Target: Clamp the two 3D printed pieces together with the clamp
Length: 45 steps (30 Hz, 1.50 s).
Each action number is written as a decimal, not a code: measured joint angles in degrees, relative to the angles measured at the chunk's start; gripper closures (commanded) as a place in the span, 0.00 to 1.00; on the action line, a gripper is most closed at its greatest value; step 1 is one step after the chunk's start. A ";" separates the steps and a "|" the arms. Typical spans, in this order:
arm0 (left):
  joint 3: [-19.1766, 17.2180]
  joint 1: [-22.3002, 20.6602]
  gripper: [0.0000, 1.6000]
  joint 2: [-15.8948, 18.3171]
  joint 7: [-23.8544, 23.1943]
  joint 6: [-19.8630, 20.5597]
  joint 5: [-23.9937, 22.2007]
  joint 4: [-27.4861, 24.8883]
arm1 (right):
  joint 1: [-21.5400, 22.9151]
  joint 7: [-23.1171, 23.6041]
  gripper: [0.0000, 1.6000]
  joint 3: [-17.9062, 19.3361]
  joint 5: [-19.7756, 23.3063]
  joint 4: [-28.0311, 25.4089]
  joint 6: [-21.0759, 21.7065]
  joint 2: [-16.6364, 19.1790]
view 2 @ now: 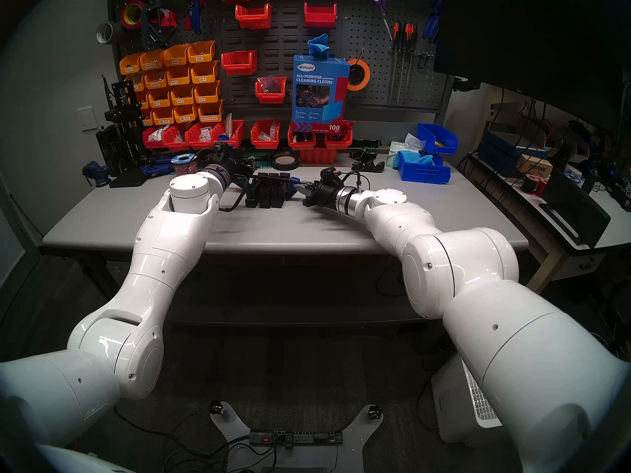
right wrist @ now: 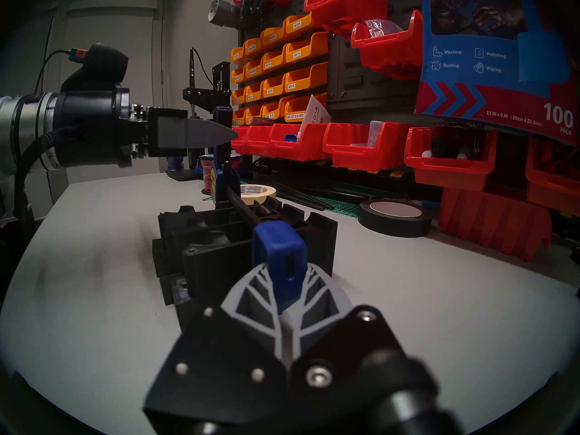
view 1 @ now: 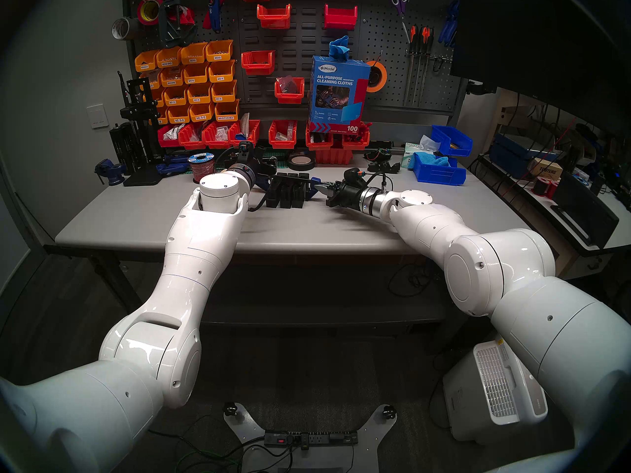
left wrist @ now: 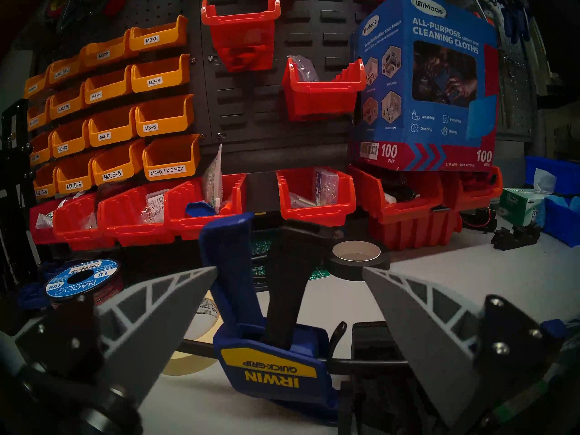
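1. Clamp (left wrist: 270,356), blue plastic with a yellow label reading IRWIN QUICK-GRIP, sits near the middle of the grey worktop (view 1: 307,230), its thin black bar running across the top of the black printed pieces (view 1: 286,190).
2. Those pieces stand side by side on the worktop as a cluster of chunky black blocks, between the two robot arms.
3. In the left wrist view, the left tool (left wrist: 290,276) has its two grey fingers spread wide apart. The clamp's blue handle and black trigger rise between them; the left finger's tip is at the handle's edge, but contact cannot be confirmed. The right finger is clear of the trigger.
4. In the right wrist view, the right tool (right wrist: 287,299) has its grey fingers pressed together around the small blue end piece of the clamp's bar, pinching it at the near end of the black pieces.
5. From the head view, both arms reach in level from either side and meet at the clamp.
6. Behind it, a roll of black tape (view 1: 300,161) lies flat on the worktop, with a cream tape roll (right wrist: 257,191) and a spool of red wire (view 1: 201,167) nearby.
7. Red and orange bins (view 1: 191,83) line the pegboard at the back.
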 measured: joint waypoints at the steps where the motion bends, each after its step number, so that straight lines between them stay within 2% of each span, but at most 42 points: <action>1: 0.12 0.09 0.00 0.26 -0.34 -0.03 0.12 -0.09 | 0.00 -0.04 1.00 0.05 0.00 0.00 0.00 -0.03; 19: 0.18 1.20 0.00 3.13 -4.09 -0.35 1.25 -1.13 | -0.04 -0.43 1.00 0.47 0.00 -0.03 -0.02 -0.36; 45: -0.39 1.98 0.00 3.66 -4.67 -0.29 2.23 -0.95 | -0.06 -0.96 1.00 0.97 0.00 -0.03 -0.01 -0.85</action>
